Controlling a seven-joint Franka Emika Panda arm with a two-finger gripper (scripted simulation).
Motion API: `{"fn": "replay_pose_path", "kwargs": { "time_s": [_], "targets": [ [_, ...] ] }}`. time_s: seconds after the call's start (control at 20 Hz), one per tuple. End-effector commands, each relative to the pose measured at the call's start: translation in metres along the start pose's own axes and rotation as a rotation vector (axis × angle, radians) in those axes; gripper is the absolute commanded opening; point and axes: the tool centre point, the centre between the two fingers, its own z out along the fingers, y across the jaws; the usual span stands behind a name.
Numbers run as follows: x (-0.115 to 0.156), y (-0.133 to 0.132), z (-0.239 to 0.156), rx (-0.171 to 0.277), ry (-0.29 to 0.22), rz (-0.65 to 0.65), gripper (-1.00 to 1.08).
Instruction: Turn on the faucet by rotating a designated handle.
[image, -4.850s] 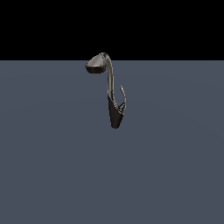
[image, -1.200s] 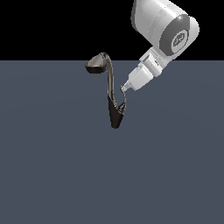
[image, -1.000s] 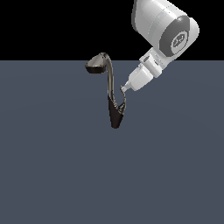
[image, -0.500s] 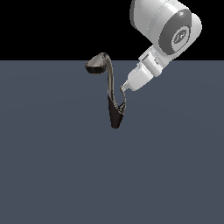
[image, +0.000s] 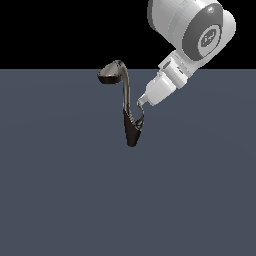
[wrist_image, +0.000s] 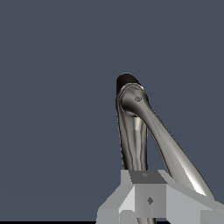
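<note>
The faucet (image: 125, 95) stands on the grey floor: a dark tapered base, a tall curved neck and a wide spout head toward the exterior view's left. The handle (image: 140, 116) is a thin curved spike rising from the base on the exterior view's right. My gripper (image: 142, 102) comes down from the upper right. Its narrow tip, which looks shut with nothing held, rests at the handle's pointed top end. In the wrist view the faucet's neck (wrist_image: 173, 151) and the thinner handle (wrist_image: 132, 144) run from the dark base toward my fingers (wrist_image: 148, 199).
The flat grey floor (image: 60, 190) spreads around the faucet. My white arm (image: 192, 30) fills the upper right of the exterior view.
The arm was not in view in the earliest frame and now sits at the handle. Over the last second the gripper has barely shifted. The handle looks unmoved.
</note>
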Motion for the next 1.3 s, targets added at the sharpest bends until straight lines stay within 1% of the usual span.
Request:
{"fn": "replay_pose_path", "kwargs": {
  "time_s": [0.0, 0.65, 0.7, 0.75, 1.2, 1.25],
  "targets": [
    [0.002, 0.006, 0.000, -0.002, -0.001, 0.001, -1.00],
    [0.015, 0.053, 0.001, -0.010, -0.006, -0.005, -1.00],
    [0.015, 0.053, 0.001, -0.010, -0.006, -0.005, -1.00],
    [0.006, 0.043, -0.002, 0.001, -0.005, -0.022, -1.00],
    [0.062, 0.069, 0.001, -0.010, -0.006, -0.006, -1.00],
    [0.062, 0.069, 0.001, -0.010, -0.006, -0.006, -1.00]
  ]
}}
